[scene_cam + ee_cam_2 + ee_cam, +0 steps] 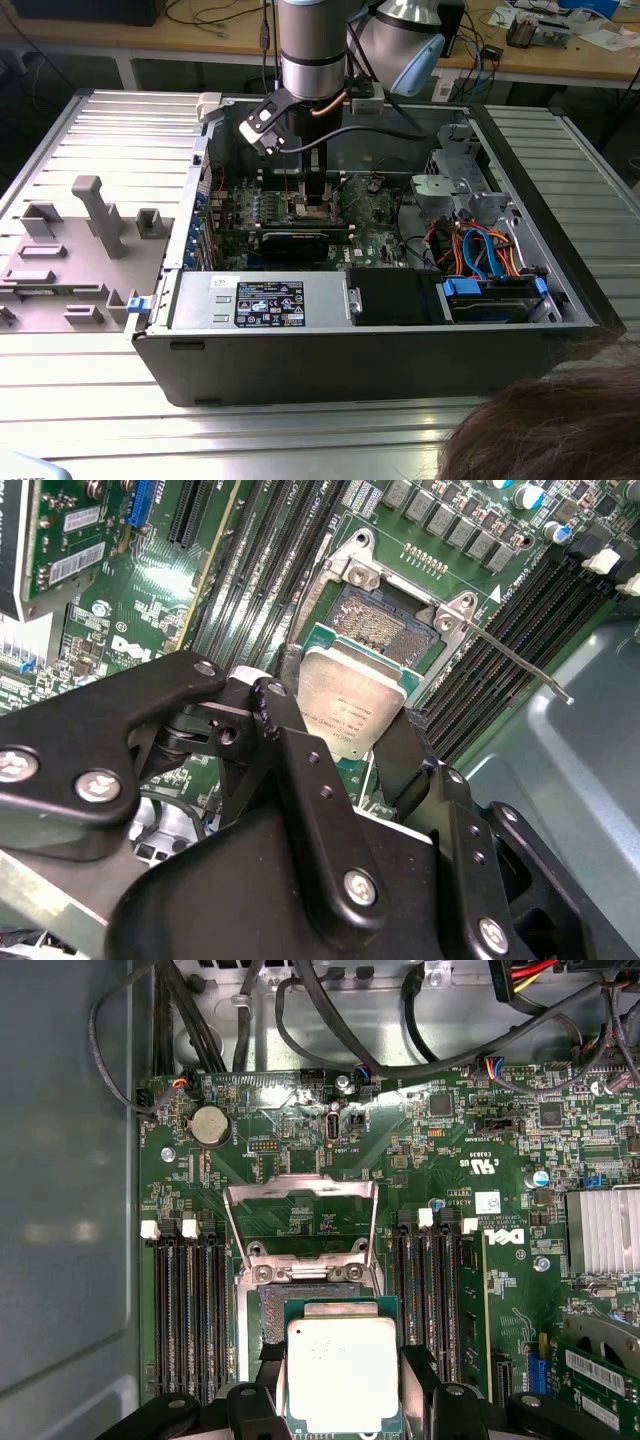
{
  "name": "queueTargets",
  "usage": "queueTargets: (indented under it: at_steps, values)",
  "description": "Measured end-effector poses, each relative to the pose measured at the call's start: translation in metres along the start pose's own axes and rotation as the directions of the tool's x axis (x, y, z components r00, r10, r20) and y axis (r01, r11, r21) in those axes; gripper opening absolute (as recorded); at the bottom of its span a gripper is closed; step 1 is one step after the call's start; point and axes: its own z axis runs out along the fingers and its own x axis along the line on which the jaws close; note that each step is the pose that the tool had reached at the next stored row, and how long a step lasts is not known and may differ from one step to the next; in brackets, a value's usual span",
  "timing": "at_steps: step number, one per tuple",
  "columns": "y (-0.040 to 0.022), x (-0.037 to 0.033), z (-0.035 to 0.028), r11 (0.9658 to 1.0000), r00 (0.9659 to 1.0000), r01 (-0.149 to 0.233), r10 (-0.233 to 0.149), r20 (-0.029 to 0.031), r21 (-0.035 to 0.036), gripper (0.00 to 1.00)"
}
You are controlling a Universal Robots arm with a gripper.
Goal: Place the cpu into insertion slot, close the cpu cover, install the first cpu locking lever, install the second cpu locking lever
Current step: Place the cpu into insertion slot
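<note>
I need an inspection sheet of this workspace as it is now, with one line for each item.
Surface: ribbed metal table carrying an open computer case.
Job's things: chip held over the socket, whose pin field partly shows; cover frame raised open; thin lever standing free beside the socket.
Clutter: grey plastic part on the table, at the exterior view's left.
Grippers: claw shut on the chip, inside the case.
Cables: orange and blue cables in the case; black cables beyond the board.
Surroundings: wooden bench behind the table; a person's hair in the foreground.
</note>
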Motion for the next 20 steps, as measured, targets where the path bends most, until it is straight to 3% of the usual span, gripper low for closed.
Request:
queueTargets:
  at_steps: [3,5,9,11,20]
  values:
    - [-0.0001,0.0000,0.0002,1.0000,1.0000,0.000,0.000,0.0000,0.0000,0.55]
    - [-0.0017,-0.0001,0.0049,1.0000,1.0000,0.000,0.000,0.0000,-0.0001,0.55]
    - [-0.0017,-0.0001,0.0055,1.0000,1.0000,0.000,0.000,0.0000,0.0000,0.55]
    - [-0.0031,-0.0002,0.0090,1.0000,1.0000,0.000,0.000,0.0000,-0.0001,0.55]
    - [-0.0037,-0.0002,0.0114,1.0000,1.0000,0.000,0.000,0.0000,0.0000,0.55]
